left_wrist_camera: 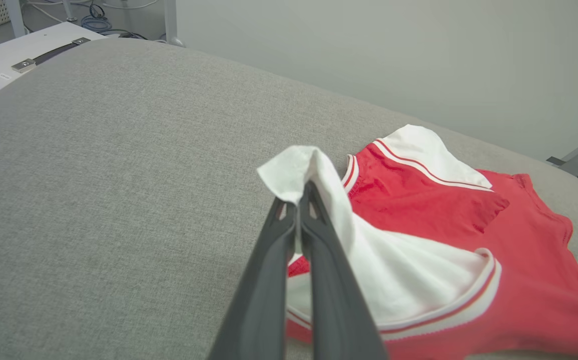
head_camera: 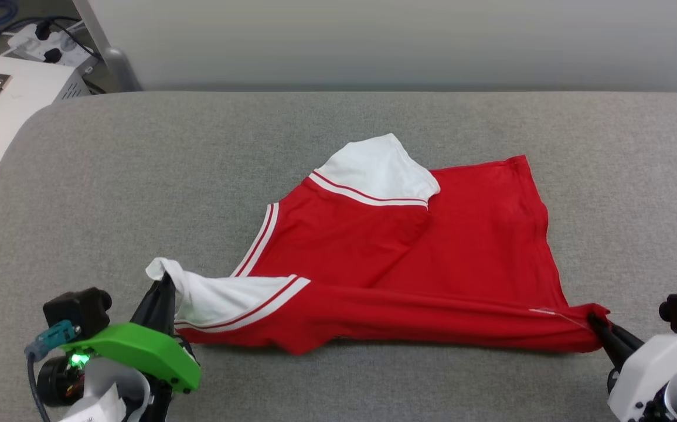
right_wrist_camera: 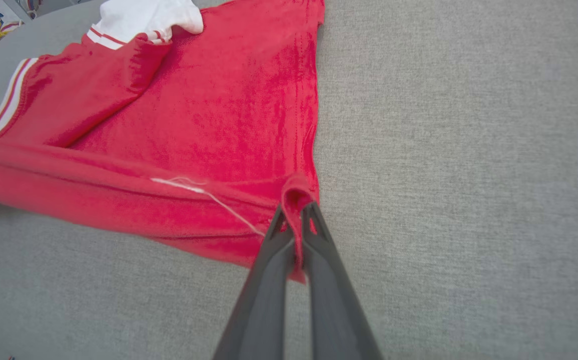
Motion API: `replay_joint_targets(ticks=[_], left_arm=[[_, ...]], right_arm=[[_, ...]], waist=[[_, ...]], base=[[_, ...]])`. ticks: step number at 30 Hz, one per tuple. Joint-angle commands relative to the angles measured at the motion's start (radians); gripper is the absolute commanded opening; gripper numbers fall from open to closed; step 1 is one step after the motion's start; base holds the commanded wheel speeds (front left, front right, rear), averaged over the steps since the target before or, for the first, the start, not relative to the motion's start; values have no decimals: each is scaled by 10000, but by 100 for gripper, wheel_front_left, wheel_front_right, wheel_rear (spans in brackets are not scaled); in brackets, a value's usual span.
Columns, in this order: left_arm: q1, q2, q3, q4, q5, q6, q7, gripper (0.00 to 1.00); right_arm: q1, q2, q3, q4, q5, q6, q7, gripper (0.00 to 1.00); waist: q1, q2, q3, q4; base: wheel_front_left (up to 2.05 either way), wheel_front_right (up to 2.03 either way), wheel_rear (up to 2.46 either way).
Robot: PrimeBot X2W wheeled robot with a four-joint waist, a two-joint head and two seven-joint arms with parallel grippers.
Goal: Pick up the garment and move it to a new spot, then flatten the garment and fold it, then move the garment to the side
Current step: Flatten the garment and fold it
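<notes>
Nearest you, the left end effector (left_wrist_camera: pixel 299 194) clamps the garment's (head_camera: pixel 432 246) white sleeve tip, the right end effector (right_wrist_camera: pixel 296 214) its red hem corner, each pinch clearest in its wrist view.

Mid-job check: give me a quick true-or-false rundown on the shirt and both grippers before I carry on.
1. The left gripper is shut on the shirt's near white sleeve. True.
2. The right gripper is open and clear of the shirt. False: it is shut on a red corner of it.
3. The shirt lies flat and fully spread. False: its near edge is stretched between the two grippers, and the cloth behind is folded over and creased.
4. Black lettering shows on the upper face. False: the face showing is plain red.
5. The far white sleeve lies on the shirt's side away from the robot. True.
</notes>
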Motion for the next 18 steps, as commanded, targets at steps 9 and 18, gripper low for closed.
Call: replay_joint_targets(ticks=[9,18], left_arm=[[-2105,-296,-544,1790,321,-671,27,0],[-3054,-761,-1068,4014,127,-1320,200,0]], right_arm=[[-1713,-193,611,542,-28,-84,194,0],[-2594,-363,1777,2269,391,-84,-538,39]], waist=[[1,0,1473,-76],[1,0,1984,10]], base=[[0,0,0],[0,0,0]])
